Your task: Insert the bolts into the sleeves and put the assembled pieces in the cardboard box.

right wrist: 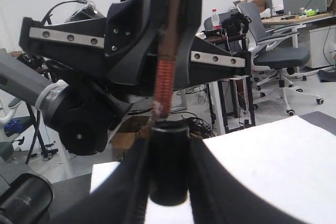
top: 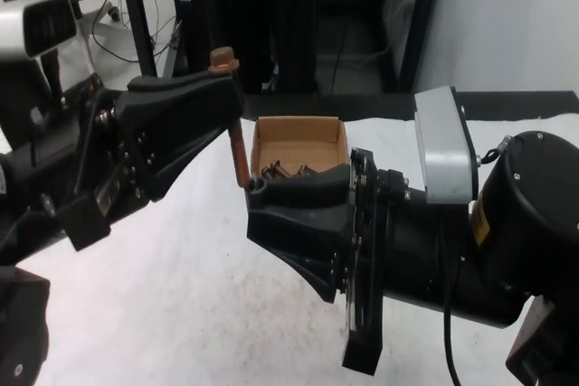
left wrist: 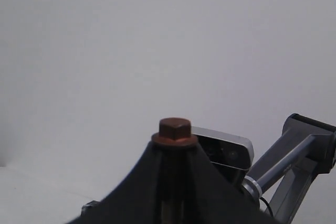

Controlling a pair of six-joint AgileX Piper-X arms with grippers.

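Note:
My left gripper (top: 226, 88) is shut on a rusty brown bolt (top: 238, 146), held upright with its hex head (left wrist: 174, 129) on top. The bolt's threaded end (right wrist: 164, 85) points down at the mouth of a black sleeve (right wrist: 168, 166). That sleeve (top: 257, 185) is clamped upright in my right gripper (top: 262, 194), which is shut on it. The bolt's tip is just off the top of the sleeve. Both grippers hang above the white bench, just in front of the cardboard box (top: 298, 133). Dark assembled pieces (top: 285, 169) lie inside the box.
The white bench cloth (top: 199, 287) spreads under both arms. The box stands at the far edge of it, behind the grippers. Black frame posts (top: 136, 6) and cables stand beyond the bench. Office chairs (right wrist: 275, 56) and desks are in the room behind.

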